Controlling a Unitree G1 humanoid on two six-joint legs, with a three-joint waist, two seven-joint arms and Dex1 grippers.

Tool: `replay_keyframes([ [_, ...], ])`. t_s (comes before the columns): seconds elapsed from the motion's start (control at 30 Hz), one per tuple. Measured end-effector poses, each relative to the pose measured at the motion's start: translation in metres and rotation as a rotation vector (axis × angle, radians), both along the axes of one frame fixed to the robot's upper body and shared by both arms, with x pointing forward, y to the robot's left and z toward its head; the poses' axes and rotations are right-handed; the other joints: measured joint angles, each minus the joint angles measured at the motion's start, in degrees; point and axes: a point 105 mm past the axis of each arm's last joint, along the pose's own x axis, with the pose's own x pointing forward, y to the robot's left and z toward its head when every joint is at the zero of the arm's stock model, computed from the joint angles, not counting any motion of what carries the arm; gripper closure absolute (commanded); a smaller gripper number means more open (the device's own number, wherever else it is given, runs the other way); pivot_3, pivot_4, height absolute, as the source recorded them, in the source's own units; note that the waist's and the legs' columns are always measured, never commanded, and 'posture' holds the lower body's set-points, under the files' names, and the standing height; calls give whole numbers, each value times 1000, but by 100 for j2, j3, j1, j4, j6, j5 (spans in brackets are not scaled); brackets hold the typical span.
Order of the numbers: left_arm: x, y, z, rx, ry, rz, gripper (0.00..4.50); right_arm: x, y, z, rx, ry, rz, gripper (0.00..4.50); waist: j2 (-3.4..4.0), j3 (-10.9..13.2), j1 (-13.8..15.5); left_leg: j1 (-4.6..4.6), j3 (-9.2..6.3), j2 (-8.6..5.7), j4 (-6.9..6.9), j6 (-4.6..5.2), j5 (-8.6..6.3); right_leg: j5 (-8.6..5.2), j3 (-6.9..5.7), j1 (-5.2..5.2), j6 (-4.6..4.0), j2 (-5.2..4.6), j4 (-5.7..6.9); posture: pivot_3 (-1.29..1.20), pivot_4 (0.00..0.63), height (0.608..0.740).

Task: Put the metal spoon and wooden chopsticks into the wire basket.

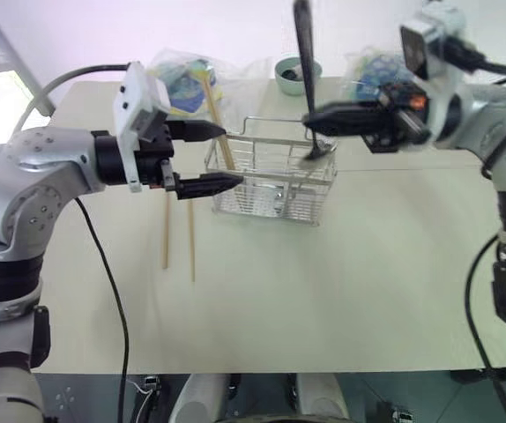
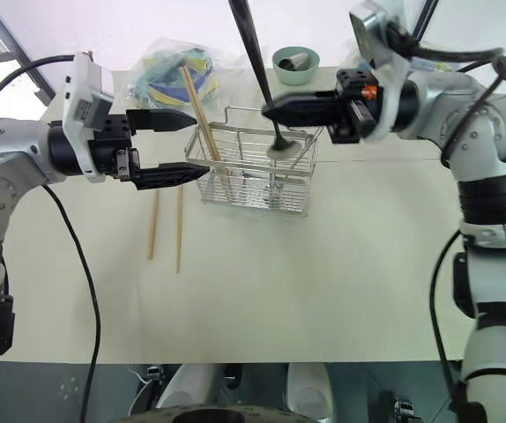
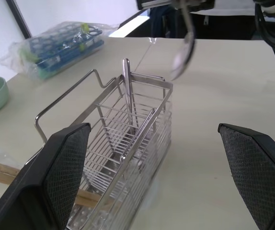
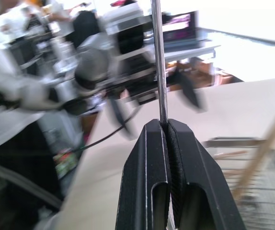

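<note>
While my right gripper [image 2: 271, 112], clamped on the metal spoon [image 2: 255, 62], hovers over the wire basket [image 2: 257, 172] with two of the wooden chopsticks [image 2: 202, 110] in it, two chopsticks [image 2: 167, 225] lie on the table at the basket's 8 o'clock and my left gripper [image 2: 191, 141] is spread empty.

Over the pale counter [image 2: 323, 282], the right hand [image 2: 271, 113] pinches a shiny metal spoon [image 2: 257, 66] upright above the silver wire basket [image 2: 257, 176], while the left hand [image 2: 202, 143] gapes beside two leaning wooden chopsticks [image 2: 198, 110].

Shiny metal wire basket [image 1: 271, 181], glossy metal spoon [image 1: 306, 53] (handle smooth), plain matt wooden chopsticks [image 1: 179, 238].
</note>
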Motion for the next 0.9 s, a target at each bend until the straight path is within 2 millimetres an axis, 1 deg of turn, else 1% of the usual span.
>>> replay_keyframes([
  [0.1,0,-1,0,-3,0,-2,0,15,2,-6,0,-22,-83,4474,-1,1,7,-3,0,-1,1,8,6,1,-2,-2,2,1,0,0,150,697],
  [0.17,0,-1,0,-4,0,-3,0,24,0,-12,-4,-27,-136,4474,-1,1,4,-3,0,-2,3,9,7,8,-3,-1,13,2,1,0,150,697],
  [0.27,0,-1,0,-5,-1,-1,0,31,-4,-25,-27,-11,-174,4474,-2,0,0,-3,-1,-2,3,9,7,9,-3,-1,14,2,1,0,150,697],
  [0.3,0,-1,1,-7,-4,2,0,33,-6,-34,-42,-1,-183,4474,-3,0,0,-3,-1,-2,3,10,7,9,-4,-1,14,3,1,0,150,697],
  [0.37,1,0,2,-12,-9,11,0,37,-11,-51,-60,33,-204,3857,-2,0,-5,-3,0,-2,3,10,8,10,-4,-1,14,3,2,0,150,697],
  [0.43,1,2,4,-21,-18,23,0,40,-13,-62,-68,66,-221,3160,-2,0,-14,-3,0,-2,4,9,9,10,-4,-2,13,3,4,0,150,697],
  [0.47,2,3,6,-27,-25,31,0,42,-13,-65,-75,68,-232,2605,-2,0,-29,-3,0,-2,3,9,9,11,-4,-3,13,3,5,0,150,697],
  [0.57,4,5,9,-38,-35,56,0,43,-15,-60,-51,60,-247,1163,-2,0,-35,-3,-1,-1,2,8,10,11,-4,-4,13,4,8,0,150,697],
  [0.77,7,13,15,-78,-54,120,0,36,-16,-46,29,101,-230,1163,-2,0,-14,-3,-2,-2,4,8,9,11,-4,-3,14,3,8,0,150,697],
  [0.9,18,26,23,-163,-46,246,0,20,-21,-24,124,117,-169,1163,-3,0,-5,-3,-3,-2,5,9,9,11,-4,-2,14,2,8,0,150,697],
])
